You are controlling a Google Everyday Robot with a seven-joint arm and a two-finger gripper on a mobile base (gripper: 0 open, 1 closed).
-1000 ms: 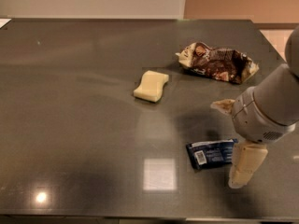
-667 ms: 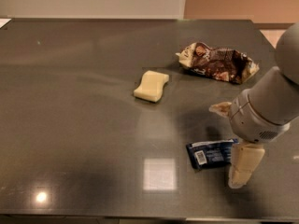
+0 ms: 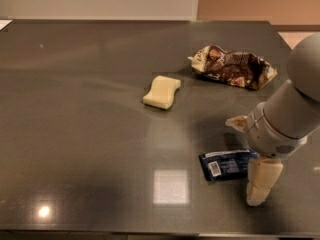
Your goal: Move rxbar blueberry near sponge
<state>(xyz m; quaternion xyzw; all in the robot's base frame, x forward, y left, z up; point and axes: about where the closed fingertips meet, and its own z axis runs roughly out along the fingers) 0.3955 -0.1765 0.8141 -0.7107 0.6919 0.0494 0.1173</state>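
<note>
The rxbar blueberry (image 3: 226,165) is a dark navy wrapper with a white barcode patch, lying flat on the dark table at the front right. The sponge (image 3: 161,92) is a pale cream block with wavy sides, lying near the table's middle, well to the left of and behind the bar. My gripper (image 3: 248,153) is at the bar's right end and open. One pale finger (image 3: 236,122) is behind the bar and the other finger (image 3: 261,181) is in front of it. The bar's right edge is hidden under the wrist.
A wrinkly brown-and-white snack bag (image 3: 231,66) lies at the back right, behind the gripper. The dark table (image 3: 75,134) ends close to the front of the bar, and its right edge runs beside my arm.
My gripper has shifted slightly down toward the bar. The bar, sponge and bag have not moved.
</note>
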